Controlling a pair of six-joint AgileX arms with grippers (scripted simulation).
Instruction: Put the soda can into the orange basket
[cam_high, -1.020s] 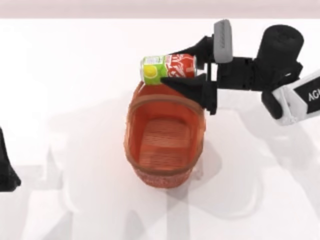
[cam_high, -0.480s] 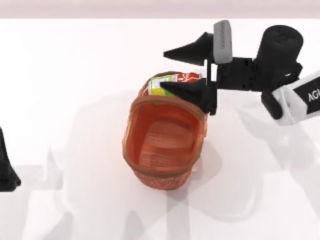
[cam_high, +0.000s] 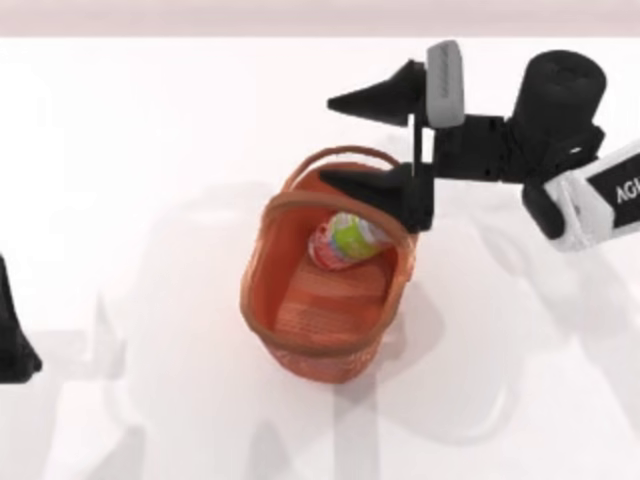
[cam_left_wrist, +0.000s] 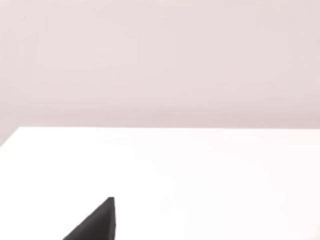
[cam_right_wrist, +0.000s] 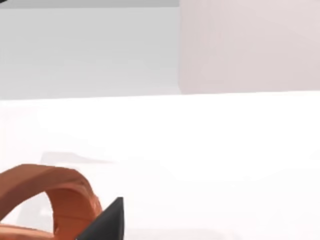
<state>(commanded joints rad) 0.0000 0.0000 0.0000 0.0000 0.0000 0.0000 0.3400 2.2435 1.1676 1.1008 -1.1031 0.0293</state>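
The left arm (cam_high: 15, 340) sits parked at the table's 9 o'clock edge, nearest the front of the top view; only a dark sliver of it shows there, and its wrist view gives one black finger tip (cam_left_wrist: 97, 222) over bare white table (cam_left_wrist: 200, 180), so I cannot tell how its fingers stand.

Further in, just right of the table's centre, stands the basket (cam_high: 300, 345), tilted a little so its long axis runs from about 7 to 1 o'clock. Its brown rim rings an orange slatted floor, and the arched handle (cam_high: 340, 155) rises at the 12 o'clock end.

The can (cam_high: 348, 240) lies on its side inside the basket, in the half toward 1 o'clock, resting on the floor against the right-hand wall. Its green part faces up, and the red part points toward 8 o'clock. Nothing grips it.

Beyond that, at the basket's 1 o'clock, hangs the right gripper (cam_high: 365, 140). Its two black fingers are spread wide and hold nothing: one finger (cam_high: 380, 190) hangs over the basket's far rim at the top view's point of sight, right above the can's upper end, and the other points toward 9 o'clock past the handle. The right wrist view shows the handle (cam_right_wrist: 60, 192) arching close by one finger tip (cam_right_wrist: 107, 222), with white table behind. The arm's body runs off toward 3 o'clock.
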